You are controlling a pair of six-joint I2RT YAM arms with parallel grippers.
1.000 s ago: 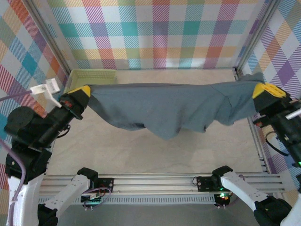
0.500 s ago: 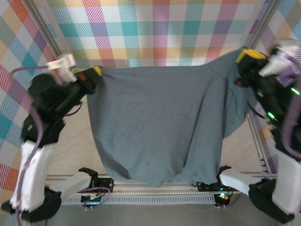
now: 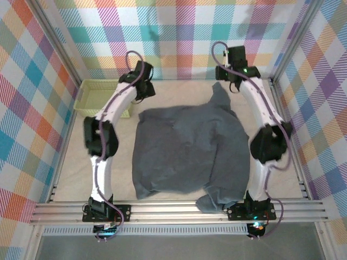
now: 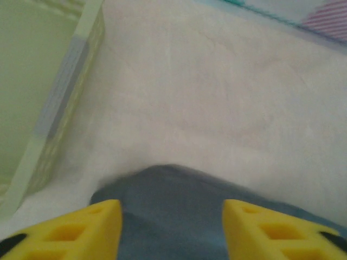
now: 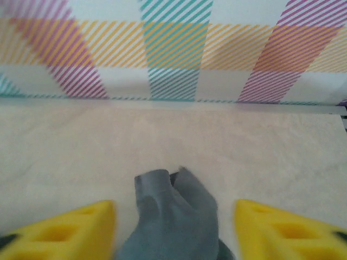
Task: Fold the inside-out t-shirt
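T-shirt (image 3: pixel 187 149), one; green basket (image 3: pixel 92 97), one.

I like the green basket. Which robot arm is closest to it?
The left arm. It reaches right beside the basket; the right arm is across the t-shirt, on the other side.

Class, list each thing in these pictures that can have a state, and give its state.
t-shirt: spread out on the table, wrinkled, not yet folded.
basket: upright, nothing seen inside.
left gripper: open, over the cloth's edge.
right gripper: open, over a bunched corner.
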